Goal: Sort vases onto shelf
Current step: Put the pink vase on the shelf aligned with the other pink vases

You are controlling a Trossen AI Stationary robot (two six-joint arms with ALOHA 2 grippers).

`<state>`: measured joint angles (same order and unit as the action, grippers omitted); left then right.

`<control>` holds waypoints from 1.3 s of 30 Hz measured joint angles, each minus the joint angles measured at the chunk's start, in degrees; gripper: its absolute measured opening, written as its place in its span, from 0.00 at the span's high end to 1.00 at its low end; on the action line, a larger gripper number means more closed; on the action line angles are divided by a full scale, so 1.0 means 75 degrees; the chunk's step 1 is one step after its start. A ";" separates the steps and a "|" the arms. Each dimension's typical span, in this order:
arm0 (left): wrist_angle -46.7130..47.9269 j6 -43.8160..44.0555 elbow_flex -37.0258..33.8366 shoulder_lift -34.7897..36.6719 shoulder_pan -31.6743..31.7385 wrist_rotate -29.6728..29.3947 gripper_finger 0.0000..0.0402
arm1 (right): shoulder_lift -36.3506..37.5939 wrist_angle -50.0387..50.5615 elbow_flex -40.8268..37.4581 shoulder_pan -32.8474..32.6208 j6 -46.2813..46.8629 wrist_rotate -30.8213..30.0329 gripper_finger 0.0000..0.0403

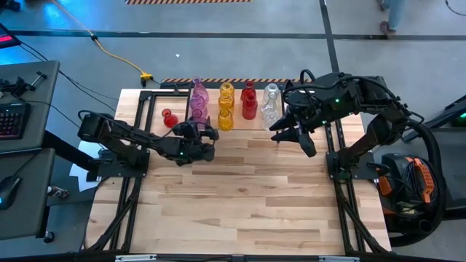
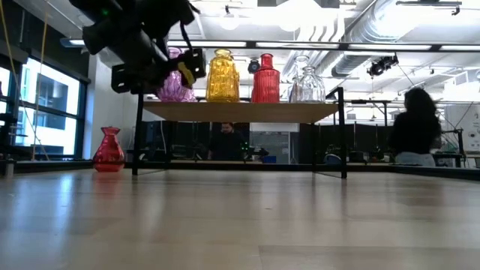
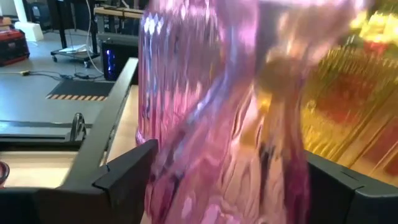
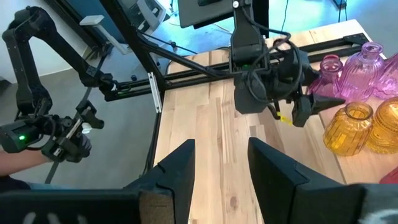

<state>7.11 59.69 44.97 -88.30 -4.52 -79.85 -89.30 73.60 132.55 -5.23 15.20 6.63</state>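
Observation:
The shelf [image 2: 240, 111] stands at the table's far edge and carries pink, yellow [image 2: 222, 75], red [image 2: 265, 79] and clear [image 2: 306, 84] vases on their bases. My left gripper [image 1: 199, 125] is open, its fingers on either side of a pink vase [image 3: 205, 106] at the shelf's left end [image 2: 176, 84]. Another pink vase [image 4: 367, 62] stands behind it. A small red vase [image 2: 109, 150] rests on the tabletop left of the shelf. Raised near the shelf's right end, my right gripper [image 4: 217, 168] hangs open with nothing in it. My left gripper has its open fingers [image 3: 127, 180] on either side of the pink vase's lower body [image 3: 186, 186]. Whether a finger touches the glass, I cannot tell. The fingers come about level from the table's near side. The vase stands upright on the shelf.
Black frame rails [image 1: 135, 182] run along both sides of the wooden tabletop, whose near half [image 1: 240, 204] is bare wood. A desk with a keyboard [image 1: 11, 120] stands left of the table. A person [image 2: 412, 127] sits in the room beyond.

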 joint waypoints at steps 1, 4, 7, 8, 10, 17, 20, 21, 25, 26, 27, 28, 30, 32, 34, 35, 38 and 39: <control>-0.0027 -0.0038 0.0004 0.0051 0.0007 -0.0027 0.23 | 0.0000 0.0012 0.0000 0.0000 0.0041 0.0000 0.68; 0.0019 -0.0222 0.0006 0.0157 0.0025 0.0006 0.23 | 0.0000 0.0093 0.0000 -0.0006 0.0051 0.0000 0.68; -0.0013 -0.0313 0.0009 0.0178 0.0030 -0.0011 0.23 | 0.0000 0.0108 0.0000 -0.0006 0.0112 0.0000 0.68; -0.0002 -0.0316 0.0007 0.0192 0.0030 0.0011 0.23 | 0.0000 0.0108 0.0000 -0.0006 0.0124 -0.0001 0.68; -0.0006 -0.0312 0.0009 0.0210 0.0030 0.0043 0.23 | 0.0000 0.0108 0.0000 -0.0006 0.0129 0.0000 0.68; -0.0028 -0.0427 0.0006 0.0275 0.0027 0.0007 0.23 | 0.0000 0.0114 0.0001 -0.0006 0.0114 0.0000 0.68; -0.0044 -0.0444 0.0003 0.0343 0.0025 -0.0003 0.23 | 0.0000 0.0116 0.0000 -0.0006 0.0120 0.0000 0.68; -0.0084 -0.0450 0.0006 0.0350 0.0027 -0.0015 0.23 | 0.0000 0.0116 0.0000 -0.0006 0.0142 0.0000 0.68; -0.0090 -0.0500 0.0002 0.0407 0.0027 -0.0026 0.23 | 0.0000 0.0118 0.0000 -0.0006 0.0169 0.0000 0.68; -0.0097 -0.0536 0.0003 0.0416 0.0027 -0.0024 0.23 | 0.0000 0.0117 0.0000 -0.0006 0.0169 0.0000 0.68; -0.0074 -0.0606 0.0001 0.0450 0.0027 -0.0017 0.23 | 0.0000 0.0120 0.0000 -0.0006 0.0169 0.0000 0.68; -0.0071 -0.0707 0.0000 0.0506 0.0027 -0.0031 0.23 | 0.0000 0.0120 0.0000 -0.0006 0.0169 0.0000 0.68; -0.0126 -0.0871 0.0000 0.0619 0.0032 -0.0106 0.23 | 0.0000 0.0120 0.0000 -0.0006 0.0169 0.0000 0.68; -0.0109 -0.1035 -0.0003 0.0733 0.0060 -0.0104 0.23 | 0.0000 0.0120 0.0000 -0.0006 0.0169 0.0000 0.68; -0.0122 -0.1147 -0.0003 0.0845 0.0065 -0.0130 0.23 | 0.0000 0.0120 0.0000 -0.0006 0.0169 0.0000 0.68; -0.0122 -0.1205 -0.0003 0.0896 0.0074 -0.0169 0.23 | 0.0000 0.0120 0.0000 -0.0006 0.0169 0.0000 0.68; -0.0129 -0.1254 -0.0003 0.1034 0.0116 -0.0208 0.23 | 0.0000 0.0120 0.0000 -0.0006 0.0169 0.0000 0.68; -0.0127 -0.1257 -0.0003 0.1061 0.0137 -0.0212 0.23 | 0.0000 0.0120 0.0000 -0.0006 0.0169 0.0000 0.68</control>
<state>6.16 50.26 44.95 -80.34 -3.49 -81.44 -89.30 74.50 132.55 -5.28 16.47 6.63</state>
